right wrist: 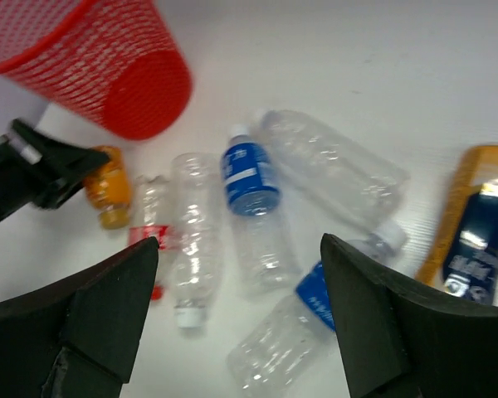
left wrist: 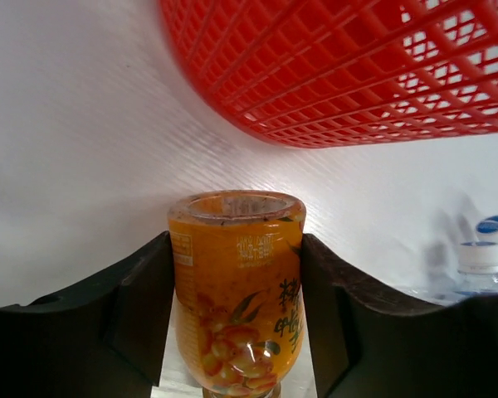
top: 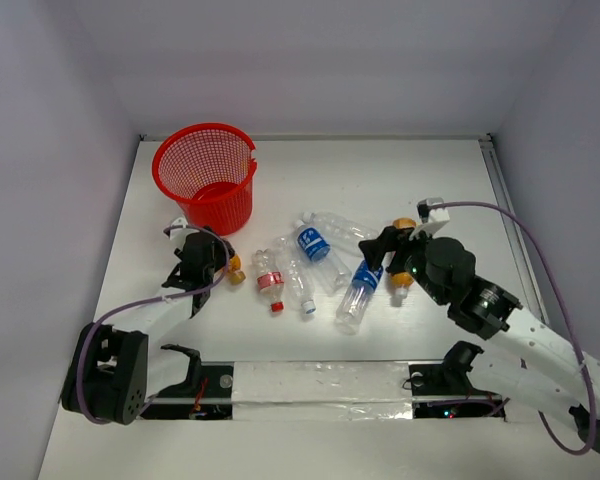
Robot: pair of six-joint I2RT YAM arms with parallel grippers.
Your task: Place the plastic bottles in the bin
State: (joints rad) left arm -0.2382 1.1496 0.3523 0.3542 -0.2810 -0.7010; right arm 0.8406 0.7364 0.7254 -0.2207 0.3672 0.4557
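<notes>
The red mesh bin [top: 205, 175] stands upright at the far left of the table [top: 430, 180], just beyond the left hand [left wrist: 236, 249]. The clear plastic bottles [top: 352, 300] lie scattered mid-table, near the bin. They look empty, so probably light and thin-walled, and likely to crumple or roll. Mid-body, across the width, seems the best grip. The right hand [right wrist: 239, 247] hovers over them, spread wide and holding nothing. The left hand is closed on the sides of the small orange bottle [left wrist: 236, 332], which looks stiffer but glossy.
</notes>
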